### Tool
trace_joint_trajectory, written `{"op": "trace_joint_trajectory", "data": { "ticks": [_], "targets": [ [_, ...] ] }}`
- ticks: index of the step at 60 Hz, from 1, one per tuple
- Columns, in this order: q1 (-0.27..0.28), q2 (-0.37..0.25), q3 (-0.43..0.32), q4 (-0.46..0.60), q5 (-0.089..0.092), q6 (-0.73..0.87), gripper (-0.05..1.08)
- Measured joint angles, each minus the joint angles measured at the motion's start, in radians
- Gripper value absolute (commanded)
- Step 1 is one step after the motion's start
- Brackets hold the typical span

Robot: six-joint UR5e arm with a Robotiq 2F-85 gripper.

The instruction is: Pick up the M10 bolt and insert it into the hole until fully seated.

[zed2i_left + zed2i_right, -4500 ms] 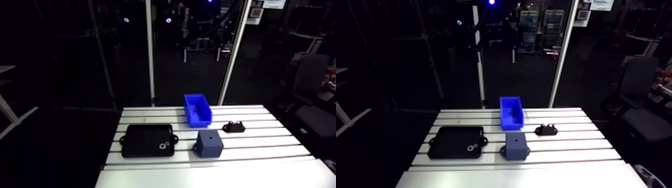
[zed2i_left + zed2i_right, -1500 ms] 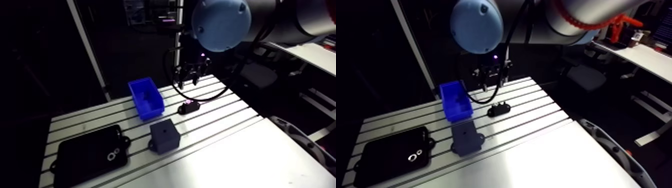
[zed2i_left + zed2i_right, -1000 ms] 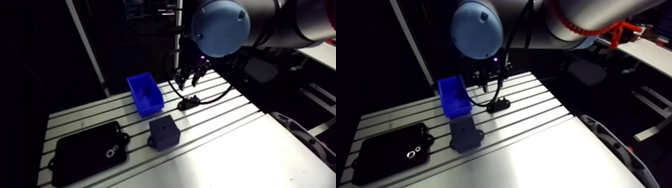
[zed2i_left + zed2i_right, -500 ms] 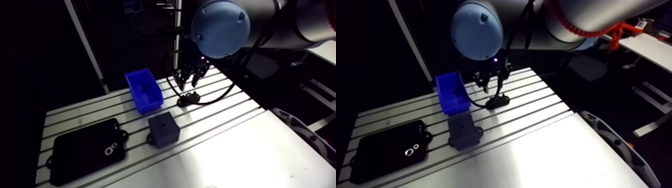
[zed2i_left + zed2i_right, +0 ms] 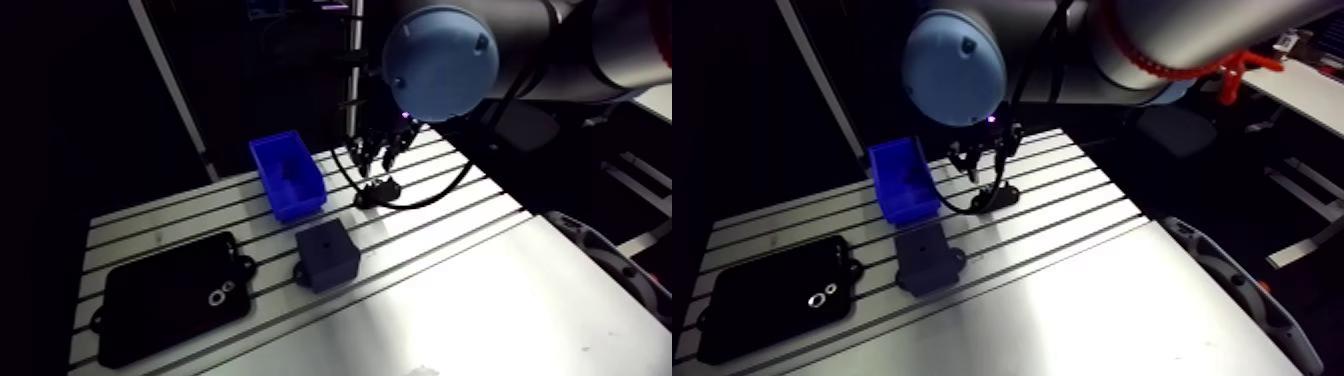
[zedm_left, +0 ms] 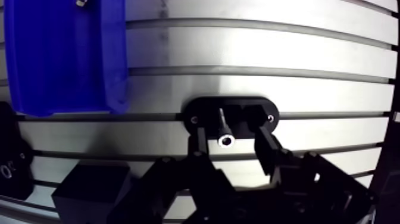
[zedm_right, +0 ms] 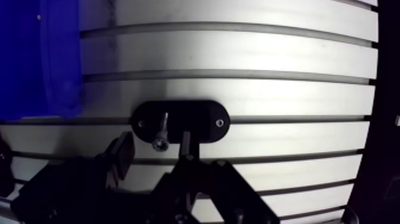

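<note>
The bolt [image 6: 225,132] stands in a black oval holder [image 6: 265,111], its shiny socket head facing the wrist camera. My gripper [image 6: 232,143] hangs just over the holder with one finger on each side of the bolt head. The fingers [image 6: 198,144] are apart, with a visible gap to the bolt on both sides, so the gripper is open and holds nothing. In the arm view the gripper [image 5: 378,160] hovers above the holder [image 5: 376,195]. The dark blue block [image 5: 327,257], with a small hole in its top face, sits nearer the table's front.
A blue bin [image 5: 288,175] stands just left of the holder, with a small part inside it. A flat black tray [image 5: 170,310] carrying a metal ring lies at the table's left. The slotted table [image 5: 470,300] has a smooth plate along its front.
The arm has swung in from out of view and lowered the gripper to just above the black holder. The arm view has shifted with it; the things on the table stayed put.
</note>
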Motion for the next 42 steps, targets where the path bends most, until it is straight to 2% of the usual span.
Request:
{"op": "trace_joint_trajectory", "data": {
  "ticks": [42],
  "targets": [
    [-0.002,0.013,0.013,-0.020,0.000,0.001,0.49]
  ]
}}
